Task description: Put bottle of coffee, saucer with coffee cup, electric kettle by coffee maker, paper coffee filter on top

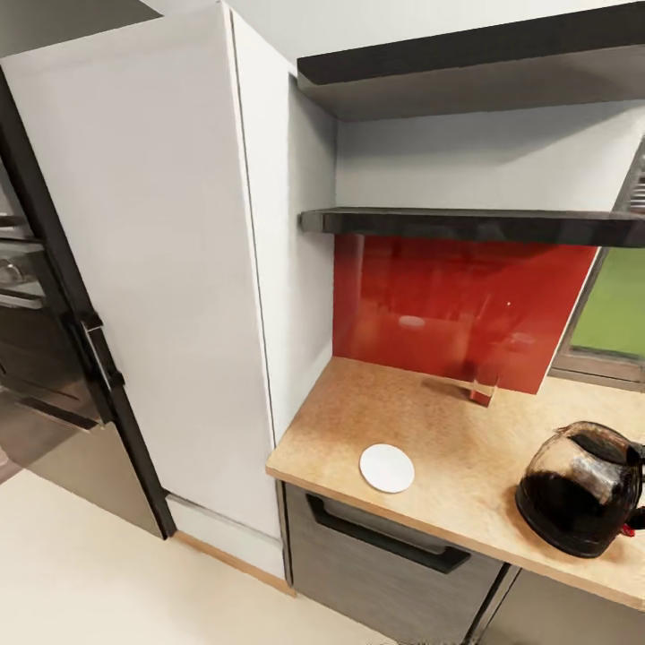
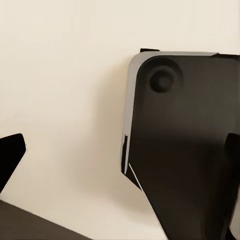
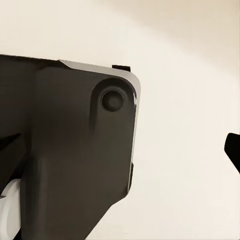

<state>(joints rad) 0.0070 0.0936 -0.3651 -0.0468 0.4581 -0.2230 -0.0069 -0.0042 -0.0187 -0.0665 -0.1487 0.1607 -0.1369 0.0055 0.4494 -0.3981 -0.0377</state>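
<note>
On wood-grain countertop (image 1: 448, 421): flat white saucer (image 1: 387, 468); glass kettle (image 1: 580, 488), dark liquid. Claw states: both open.

saucer (image 1: 387, 468) left of electric kettle (image 1: 580, 489), both on kitchen countertop (image 1: 466, 448)

- Head view was bright, even, soft; lines leaned w/ wide-angle tilt.
- Red backsplash (image 1: 457, 305) carried pale glare spots.
- Kettle (image 1: 580, 491) glass showed highlights.
- Wrist views were blurry, close dark parts out of focus vs cream floor.
</note>
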